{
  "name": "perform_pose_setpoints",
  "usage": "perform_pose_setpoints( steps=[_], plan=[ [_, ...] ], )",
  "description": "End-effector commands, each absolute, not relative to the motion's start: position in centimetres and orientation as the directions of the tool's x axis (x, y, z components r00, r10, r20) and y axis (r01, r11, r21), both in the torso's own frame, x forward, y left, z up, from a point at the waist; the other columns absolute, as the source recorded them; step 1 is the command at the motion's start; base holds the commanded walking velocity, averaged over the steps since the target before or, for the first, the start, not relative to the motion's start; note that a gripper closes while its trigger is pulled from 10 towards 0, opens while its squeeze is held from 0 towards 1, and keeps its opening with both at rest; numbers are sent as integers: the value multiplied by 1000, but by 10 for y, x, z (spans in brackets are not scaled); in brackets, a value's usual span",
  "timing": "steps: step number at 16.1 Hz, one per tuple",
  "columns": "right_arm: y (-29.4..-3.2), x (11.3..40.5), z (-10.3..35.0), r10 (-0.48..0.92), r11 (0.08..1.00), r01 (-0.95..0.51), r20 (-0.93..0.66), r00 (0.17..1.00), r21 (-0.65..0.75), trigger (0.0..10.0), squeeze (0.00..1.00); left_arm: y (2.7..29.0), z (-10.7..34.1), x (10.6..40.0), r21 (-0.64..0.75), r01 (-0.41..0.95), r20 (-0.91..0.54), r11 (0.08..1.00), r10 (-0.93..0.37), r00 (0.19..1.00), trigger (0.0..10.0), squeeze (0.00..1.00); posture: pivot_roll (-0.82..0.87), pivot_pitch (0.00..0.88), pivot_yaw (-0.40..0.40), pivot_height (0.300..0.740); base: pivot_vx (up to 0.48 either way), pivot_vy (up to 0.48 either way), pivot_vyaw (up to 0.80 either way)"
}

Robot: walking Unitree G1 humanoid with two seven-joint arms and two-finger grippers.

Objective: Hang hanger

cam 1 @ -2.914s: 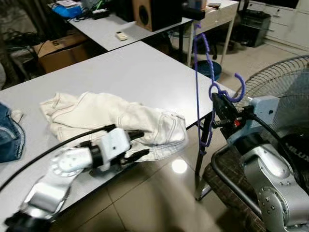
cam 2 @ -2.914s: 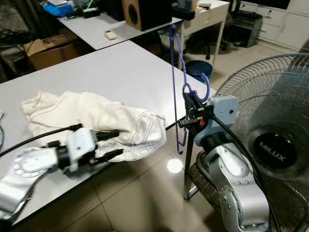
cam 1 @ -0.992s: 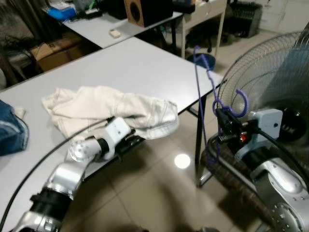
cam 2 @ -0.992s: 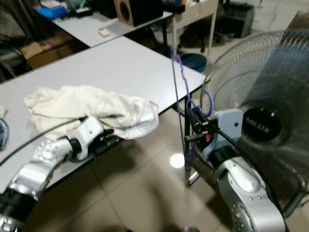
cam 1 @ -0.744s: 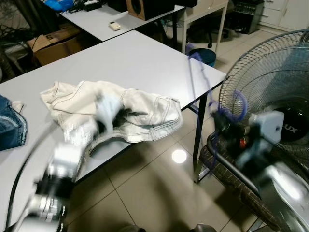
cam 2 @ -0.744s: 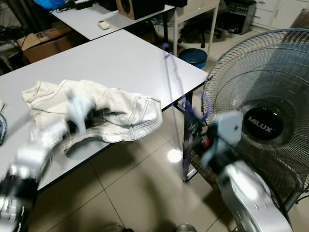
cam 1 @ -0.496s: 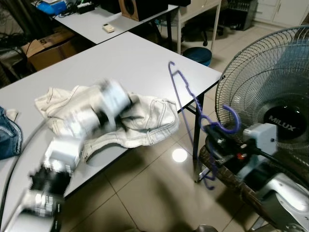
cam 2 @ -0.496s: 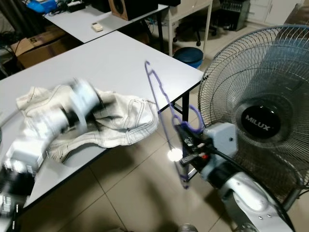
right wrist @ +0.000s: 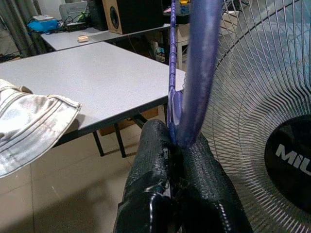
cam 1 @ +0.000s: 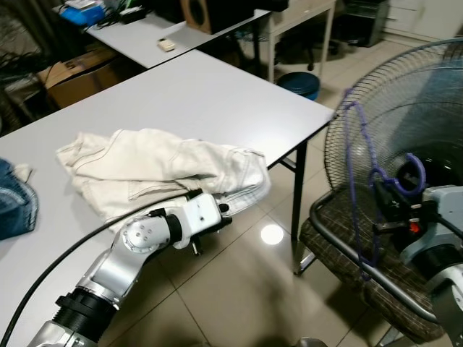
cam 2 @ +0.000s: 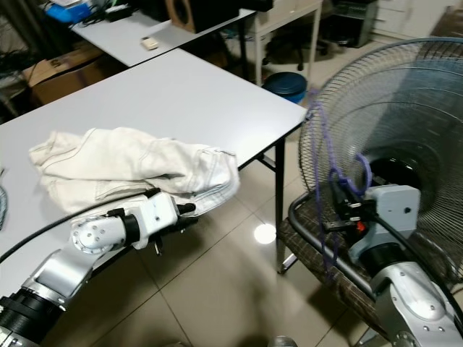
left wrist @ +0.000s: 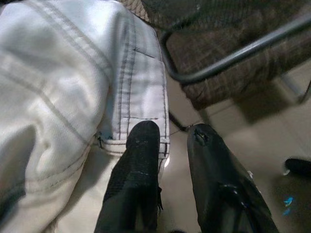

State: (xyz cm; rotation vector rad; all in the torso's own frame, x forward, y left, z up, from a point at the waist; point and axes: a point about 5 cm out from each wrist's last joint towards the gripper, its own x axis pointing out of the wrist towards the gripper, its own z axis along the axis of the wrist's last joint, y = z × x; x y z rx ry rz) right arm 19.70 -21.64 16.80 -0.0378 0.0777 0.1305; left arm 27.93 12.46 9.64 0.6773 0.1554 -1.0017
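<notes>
Fingers of my right gripper [right wrist: 177,145] are pinched tight on the purple hanger [cam 1: 356,166], clamped just below its hook, so the hook curls up past the jaws and the long frame trails down and away from them. I judge that grip is chosen to leave the hook free for catching on a rail. Right behind those jaws stands the big floor fan [cam 2: 405,123], its grille close to the hanger, and below them sits a dark chair [cam 1: 347,246]; I see no rail or rod from here, so I'd say the hanging spot has yet to be found.

My left gripper [left wrist: 167,141] has its two fingers a little apart with nothing between them. One fingertip [left wrist: 143,138] lies against the hem of the white jeans [cam 1: 159,163], which are heaped on the grey table [cam 1: 210,94] and spill over its edge just beside those jaws. That arm looks to me to be on the move, low at the table's edge
</notes>
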Motion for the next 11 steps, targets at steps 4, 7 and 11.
perform_pose_setpoints(
  steps=[4,7,11],
  plan=[
    [-203,199,173,187,982,-189,-53,981,-28,10000,0,130,87,282,606,734,-419,306,-662,622,10000,690,-271,59,155,740,0,0,0],
    [-201,201,172,179,984,-180,-48,983,-16,10000,0,130,76,279,652,710,-435,267,-636,638,10000,0,-270,64,155,740,0,0,0],
    [-193,204,173,193,981,-193,-34,981,-1,10000,0,130,68,288,761,590,-369,269,-569,735,10000,0,-269,67,150,740,0,0,0]
  ],
)
